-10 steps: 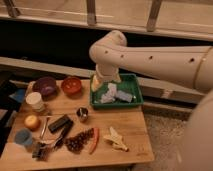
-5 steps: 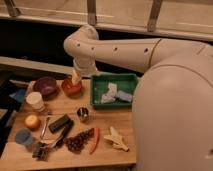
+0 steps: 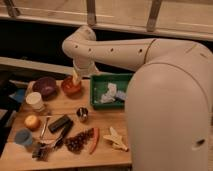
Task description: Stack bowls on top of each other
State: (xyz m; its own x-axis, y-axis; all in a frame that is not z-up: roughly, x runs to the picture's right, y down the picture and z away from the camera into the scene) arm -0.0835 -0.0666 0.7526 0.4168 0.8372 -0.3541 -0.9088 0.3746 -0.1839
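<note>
Two bowls sit side by side on the wooden surface (image 3: 107, 125), not stacked. The orange-red bowl (image 3: 68, 90) lies directly beneath the tool (image 3: 75, 79), and the dark purple bowl (image 3: 45, 86) sits just past it, on the picture-left side of the tool. The tool hangs from the pale arm (image 3: 107, 50), which bends down from above. Its fingers point down over the orange-red bowl's far rim, spread apart and gripping nothing. Whether they touch the rim cannot be told. Just to the picture-right of the tool stands a green tray (image 3: 98, 85) with pale crumpled things in it. Nearer the camera than the tool, and well apart from it, are a white cup (image 3: 35, 100) in front of the purple bowl and a small metal cup (image 3: 82, 114) almost straight in front of the tool. Further forward still are an orange fruit (image 3: 31, 121), a blue cup (image 3: 23, 137), a black block (image 3: 60, 123), dark grapes (image 3: 77, 143), a red chili (image 3: 95, 141) and a banana (image 3: 116, 139).
</note>
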